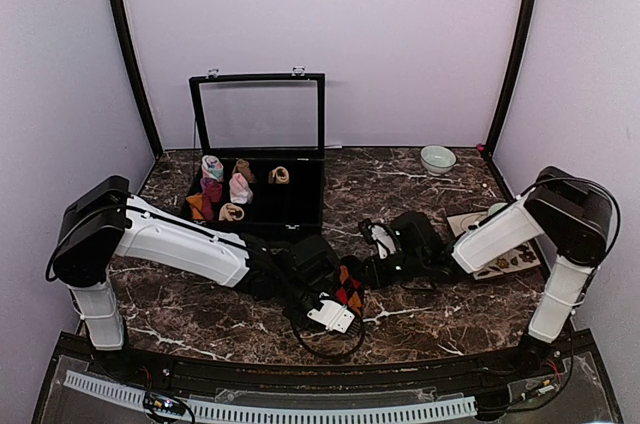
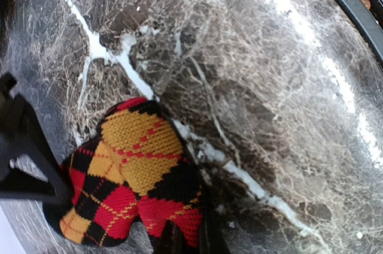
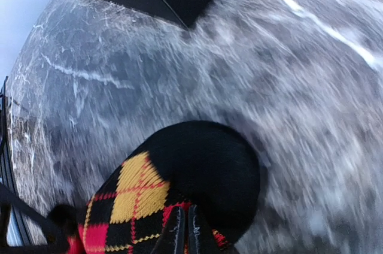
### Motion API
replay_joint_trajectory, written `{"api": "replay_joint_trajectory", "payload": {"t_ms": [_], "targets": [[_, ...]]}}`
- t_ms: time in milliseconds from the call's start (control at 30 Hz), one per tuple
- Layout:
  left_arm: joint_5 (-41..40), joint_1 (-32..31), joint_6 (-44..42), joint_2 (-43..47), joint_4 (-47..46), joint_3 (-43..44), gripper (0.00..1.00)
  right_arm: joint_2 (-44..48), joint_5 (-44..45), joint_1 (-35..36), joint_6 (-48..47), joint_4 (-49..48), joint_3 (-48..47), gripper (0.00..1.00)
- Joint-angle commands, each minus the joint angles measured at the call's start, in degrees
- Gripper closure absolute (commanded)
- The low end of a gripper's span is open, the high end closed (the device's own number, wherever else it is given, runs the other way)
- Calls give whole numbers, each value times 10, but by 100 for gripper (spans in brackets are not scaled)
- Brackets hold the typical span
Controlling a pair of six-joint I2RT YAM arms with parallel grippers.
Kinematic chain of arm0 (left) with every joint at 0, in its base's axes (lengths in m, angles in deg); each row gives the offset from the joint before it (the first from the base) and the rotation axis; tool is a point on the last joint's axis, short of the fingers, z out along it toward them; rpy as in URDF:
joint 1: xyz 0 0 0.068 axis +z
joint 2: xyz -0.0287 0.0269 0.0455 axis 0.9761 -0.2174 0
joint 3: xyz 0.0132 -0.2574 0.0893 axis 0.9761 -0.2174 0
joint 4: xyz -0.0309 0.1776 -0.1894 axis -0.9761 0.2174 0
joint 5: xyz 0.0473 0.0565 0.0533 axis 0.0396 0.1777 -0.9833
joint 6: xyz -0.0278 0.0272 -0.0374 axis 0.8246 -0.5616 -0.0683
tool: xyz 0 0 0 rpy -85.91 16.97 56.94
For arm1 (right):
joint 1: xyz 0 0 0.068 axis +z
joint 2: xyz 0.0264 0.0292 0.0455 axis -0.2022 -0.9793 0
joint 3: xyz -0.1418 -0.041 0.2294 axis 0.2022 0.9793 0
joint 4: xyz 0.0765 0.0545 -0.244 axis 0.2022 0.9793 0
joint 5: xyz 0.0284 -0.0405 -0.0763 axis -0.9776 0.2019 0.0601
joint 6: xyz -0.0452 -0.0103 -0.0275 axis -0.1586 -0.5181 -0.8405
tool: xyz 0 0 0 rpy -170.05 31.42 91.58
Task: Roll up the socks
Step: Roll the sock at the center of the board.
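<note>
**Both arms meet on one argyle sock at mid-bench**

You have an argyle sock (image 1: 348, 289) lying on the dark marble bench (image 1: 200, 319), toward the front middle. It sits a little forward of the black case (image 1: 322, 194) and does not touch it. The sock is bunched into a short lump rather than laid out flat. It is black, with red and orange-yellow diamonds crossed by thin stitched lines.

Your left gripper (image 2: 187, 230) reaches in from the left and your right gripper (image 3: 184, 221) from the right, and they meet at the sock.

In the left wrist view, the jaws are clenched on the red edge of the sock at the bottom of the picture. The rest of the fabric spreads out ahead of them on the bench.

In the right wrist view, the jaws are pressed almost together, pinching the sock where the diamonds meet the plain black part. That black part bulges out beyond them in a rounded fold. This view is blurred, so you cannot make out finer detail of the grip.

The case stands open with its glass lid upright. Small sock rolls (image 1: 225, 189) sit in its left compartments. A pale bowl (image 1: 437, 159) rests near the back wall, well apart from the sock.
</note>
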Motion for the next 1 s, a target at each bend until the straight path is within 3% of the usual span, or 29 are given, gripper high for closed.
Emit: {"api": "replay_joint_trajectory", "payload": {"t_ms": [0,167,333,433,500,533,567,600,800,967], "targets": [[-16,7,22,-38,204,-51,100,-67,-27,-7,-28,38,-60,97],[11,7,24,-51,216,-54,100,-96,-56,-10,-36,37,-104,95],[57,11,25,-87,256,-23,100,-67,-62,-21,-38,14,-75,92],[116,30,35,-112,298,8,99,-12,-55,-26,-57,-28,-31,82],[143,46,39,-126,313,24,98,20,-50,-26,-67,-48,-5,65],[159,53,40,-132,322,32,98,32,-50,-26,-71,-57,9,48],[170,60,43,-139,328,39,98,42,-51,-26,-69,-72,23,7],[182,67,45,-144,333,45,97,53,-49,-25,-66,-92,40,1],[189,73,51,-174,339,54,96,138,-14,-23,-61,-109,105,1],[176,66,52,-191,340,69,95,229,4,-5,-73,-48,155,1]]}}
